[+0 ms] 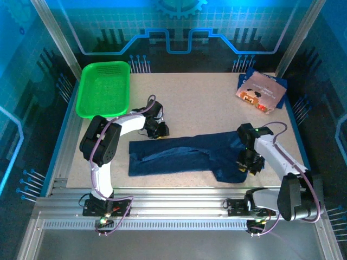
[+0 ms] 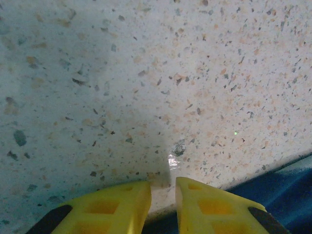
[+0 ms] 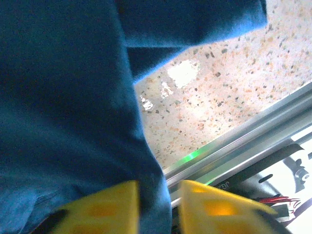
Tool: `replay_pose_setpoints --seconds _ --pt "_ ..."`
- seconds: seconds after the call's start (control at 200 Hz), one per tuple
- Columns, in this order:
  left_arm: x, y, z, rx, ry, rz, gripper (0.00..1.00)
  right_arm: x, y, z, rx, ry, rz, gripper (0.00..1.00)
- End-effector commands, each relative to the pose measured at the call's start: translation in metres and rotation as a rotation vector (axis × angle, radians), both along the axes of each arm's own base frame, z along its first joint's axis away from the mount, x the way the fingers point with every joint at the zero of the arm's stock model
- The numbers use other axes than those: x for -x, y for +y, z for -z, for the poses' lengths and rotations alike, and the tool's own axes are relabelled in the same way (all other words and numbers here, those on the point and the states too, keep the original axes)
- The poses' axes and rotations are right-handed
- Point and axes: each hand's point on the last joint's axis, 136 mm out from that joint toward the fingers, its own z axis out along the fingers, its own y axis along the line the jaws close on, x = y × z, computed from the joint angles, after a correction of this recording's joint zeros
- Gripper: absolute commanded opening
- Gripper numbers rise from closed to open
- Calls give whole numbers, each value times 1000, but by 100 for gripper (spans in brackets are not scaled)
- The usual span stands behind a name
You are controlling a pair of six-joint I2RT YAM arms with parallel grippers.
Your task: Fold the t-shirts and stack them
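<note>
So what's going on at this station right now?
Two arms are mid-fold on a navy t-shirt lying in a long, partly folded strip across the table. The right gripper is at its right end with its fingers parted. The left gripper sits at the shirt's far left edge, fingers nearly together over bare table; it holds no cloth. Two folded t-shirts, stacked print up, lie at the far right corner. The green basket sits far left.

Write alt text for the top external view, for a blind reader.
A dark navy t-shirt lies partly folded across the speckled table, the left gripper near its far-left corner and the right gripper on its right end. A green basket sits back left, two folded shirts back right.
</note>
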Motion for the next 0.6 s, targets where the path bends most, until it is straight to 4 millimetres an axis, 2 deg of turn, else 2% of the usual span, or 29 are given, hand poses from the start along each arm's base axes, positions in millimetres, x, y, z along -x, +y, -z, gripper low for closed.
replay_pose_setpoints --seconds 0.0,0.125,0.195,0.315,0.435,0.53,0.59 --pt "4 49 40 -175 73 -75 27 -7 3 -4 -16 -63 51 47" --pt "-7 39 5 -110 6 -71 36 -32 0 -24 -8 -148 21 56" --pt "-11 35 -20 -83 -33 -70 46 -58 3 -41 -29 -214 -10 57" --pt "-8 35 -62 -55 -80 -81 57 -89 2 -48 -49 -243 -73 60" --pt "13 48 -88 -65 -78 -119 61 -112 -12 -41 -42 -222 -83 60" --pt "40 67 -90 -75 -7 -182 62 -122 -20 -33 -75 -219 -68 58" --pt "60 78 -88 -76 43 -222 62 -121 -18 -28 -105 -199 -71 58"
